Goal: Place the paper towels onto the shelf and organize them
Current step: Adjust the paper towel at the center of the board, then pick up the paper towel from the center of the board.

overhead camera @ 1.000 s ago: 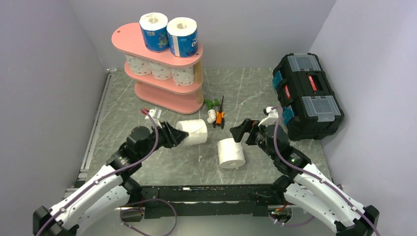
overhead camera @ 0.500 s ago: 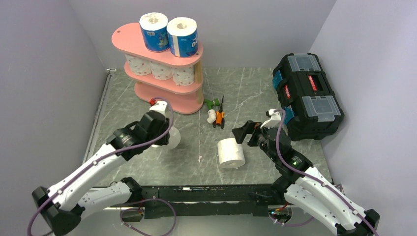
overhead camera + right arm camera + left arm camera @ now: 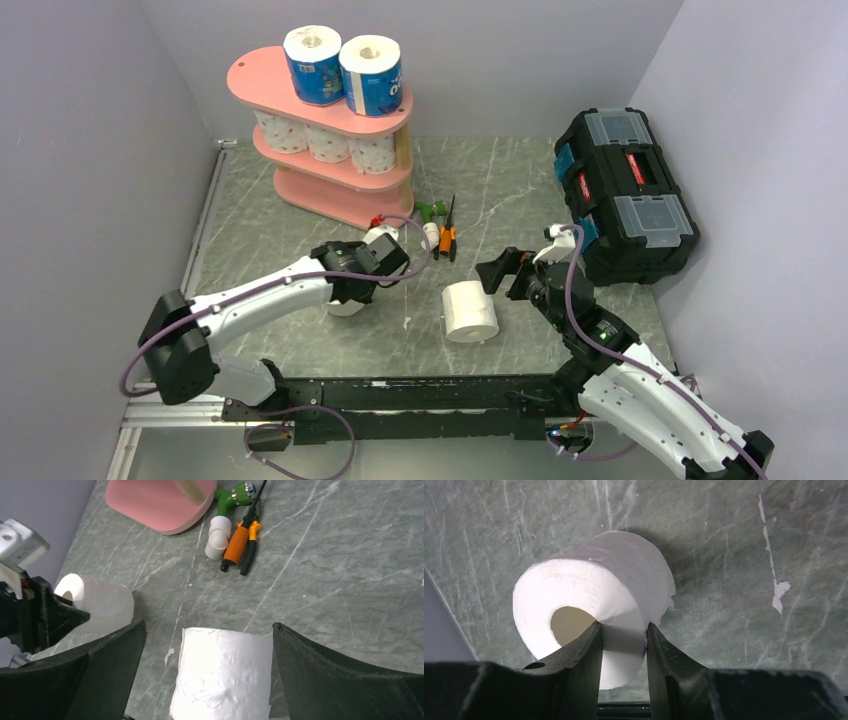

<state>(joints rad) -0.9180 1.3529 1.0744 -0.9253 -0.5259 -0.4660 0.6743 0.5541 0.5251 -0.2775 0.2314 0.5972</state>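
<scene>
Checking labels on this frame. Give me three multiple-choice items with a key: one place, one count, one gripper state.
1. Where do the two blue rolls stand?
A) on the shelf's top board
B) on its middle board
C) on the toolbox

2. How many dotted rolls are on the shelf's middle board?
A) one
B) three
C) five

3. What is the left gripper doing?
A) open, holding nothing
B) shut on a plain roll
C) shut on the pliers

Key:
1 A: both stand upright on the top pink board.
2 B: three sit side by side under that board.
3 B: one finger is in the core and the other outside, pinching the roll's wall.
</scene>
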